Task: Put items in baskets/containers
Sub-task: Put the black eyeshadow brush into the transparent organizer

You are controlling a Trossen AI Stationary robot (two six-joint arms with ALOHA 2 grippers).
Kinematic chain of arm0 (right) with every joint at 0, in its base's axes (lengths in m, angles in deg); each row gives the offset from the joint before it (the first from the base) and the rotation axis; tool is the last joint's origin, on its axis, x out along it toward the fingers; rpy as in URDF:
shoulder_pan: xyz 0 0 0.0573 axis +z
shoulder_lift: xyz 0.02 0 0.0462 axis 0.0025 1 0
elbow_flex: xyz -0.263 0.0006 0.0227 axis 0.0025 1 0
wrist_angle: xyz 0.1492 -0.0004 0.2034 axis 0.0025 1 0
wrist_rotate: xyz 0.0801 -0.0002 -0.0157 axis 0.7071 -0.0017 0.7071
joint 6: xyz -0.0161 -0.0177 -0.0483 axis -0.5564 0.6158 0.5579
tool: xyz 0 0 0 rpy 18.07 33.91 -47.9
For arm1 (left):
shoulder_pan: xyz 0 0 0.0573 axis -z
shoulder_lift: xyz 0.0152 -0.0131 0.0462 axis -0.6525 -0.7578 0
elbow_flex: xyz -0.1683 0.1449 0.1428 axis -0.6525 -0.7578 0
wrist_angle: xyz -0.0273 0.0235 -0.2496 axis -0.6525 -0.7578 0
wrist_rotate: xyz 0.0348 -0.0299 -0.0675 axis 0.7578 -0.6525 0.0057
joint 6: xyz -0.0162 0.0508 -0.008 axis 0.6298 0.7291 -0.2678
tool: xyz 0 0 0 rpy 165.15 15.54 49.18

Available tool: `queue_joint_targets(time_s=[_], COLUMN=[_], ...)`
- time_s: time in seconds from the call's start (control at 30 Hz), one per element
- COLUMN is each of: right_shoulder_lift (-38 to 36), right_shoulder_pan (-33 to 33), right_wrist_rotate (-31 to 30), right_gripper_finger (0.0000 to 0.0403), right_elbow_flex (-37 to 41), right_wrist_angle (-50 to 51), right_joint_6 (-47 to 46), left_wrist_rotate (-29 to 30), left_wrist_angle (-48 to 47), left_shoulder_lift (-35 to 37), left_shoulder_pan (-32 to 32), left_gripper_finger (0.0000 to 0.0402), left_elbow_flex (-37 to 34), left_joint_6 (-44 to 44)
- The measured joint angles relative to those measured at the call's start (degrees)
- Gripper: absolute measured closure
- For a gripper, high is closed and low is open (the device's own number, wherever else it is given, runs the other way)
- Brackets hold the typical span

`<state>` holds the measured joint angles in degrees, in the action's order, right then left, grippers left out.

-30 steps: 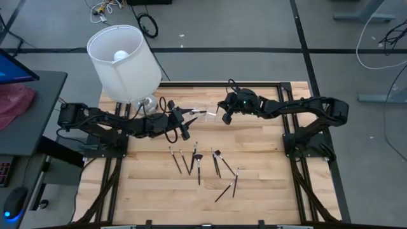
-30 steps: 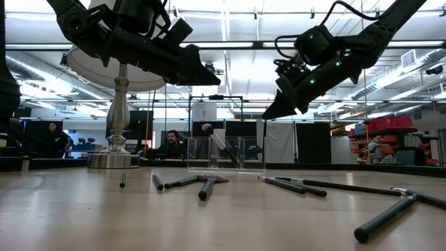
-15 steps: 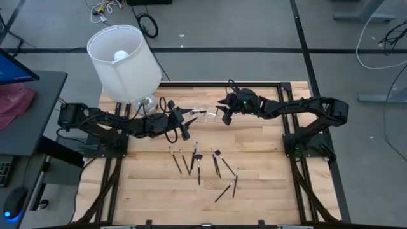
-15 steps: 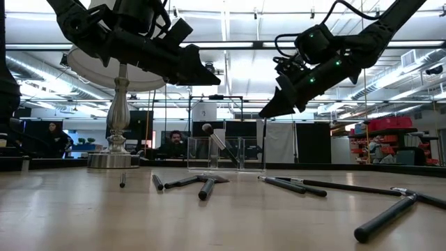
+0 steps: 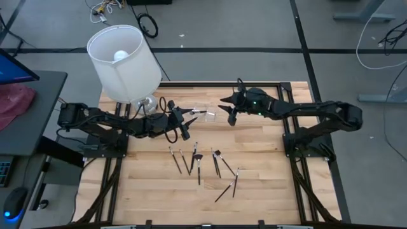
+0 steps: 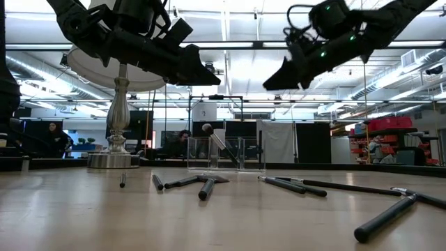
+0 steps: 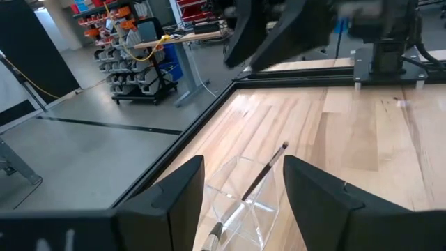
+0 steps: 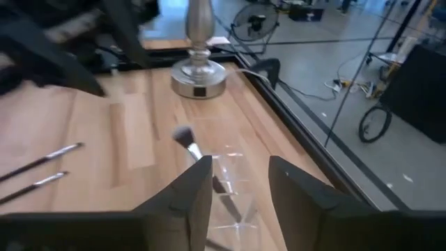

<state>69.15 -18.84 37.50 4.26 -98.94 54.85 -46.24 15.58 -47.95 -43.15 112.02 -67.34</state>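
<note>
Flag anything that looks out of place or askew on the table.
One brush leans slanted in the clear container, its bristle head poking above the rim rather than lying inside. A second, thin brush stands in the container too; the other brushes lie scattered loose at mixed angles mid-table. A lamp stands at the table's far left corner. Nothing looks spilled or damaged.

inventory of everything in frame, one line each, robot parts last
Clear oblong plastic container: one, see-through, far middle of the table.
Dark-handled makeup brushes with dark bristles: two, in the container.
Thin dark-handled makeup brushes: about eight, loose mid-table, nearer than the container.
White-shaded lamp on a silver base: one, far left corner.
Light wooden table: one, black-framed.
Left gripper: open, beside the container.
Right gripper: open, raised at the container's other side, holding nothing.
</note>
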Motion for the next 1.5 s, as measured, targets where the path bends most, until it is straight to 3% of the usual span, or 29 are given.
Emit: queue_joint_targets(time_s=[0.23, 0.57, 0.87, 1.2, 1.5], right_shoulder_lift=[-5.95, -6.28, -6.26, -6.25, -6.22], right_shoulder_pan=[4.43, 8.93, 12.06, 16.56, 18.21], right_wrist_rotate=[0.00, 0.31, 9.82, 10.40, 10.45], right_gripper_finger=[0.0257, 0.0256, 0.0256, 0.0256, 0.0256], right_elbow_flex=[0.00, 0.00, 0.00, 0.04, 9.14], right_wrist_angle=[8.12, 12.47, 15.12, 20.65, 12.38], right_joint_6=[0.00, -0.20, -1.26, -1.11, -3.78], left_wrist_rotate=[0.00, 0.02, 0.01, 0.00, 0.02], left_wrist_angle=[0.00, 0.00, 0.00, 1.48, 2.30], left_shoulder_lift=[0.00, 0.00, 0.00, 0.00, 0.07], left_shoulder_pan=[0.00, 0.00, 0.00, 0.00, 0.02], left_gripper_finger=[0.0200, 0.0200, 0.0200, 0.0200, 0.0200], left_elbow_flex=[0.00, 0.00, 0.00, -0.02, -0.02], left_joint_6=[-0.02, 0.00, 0.00, 0.04, 0.33])
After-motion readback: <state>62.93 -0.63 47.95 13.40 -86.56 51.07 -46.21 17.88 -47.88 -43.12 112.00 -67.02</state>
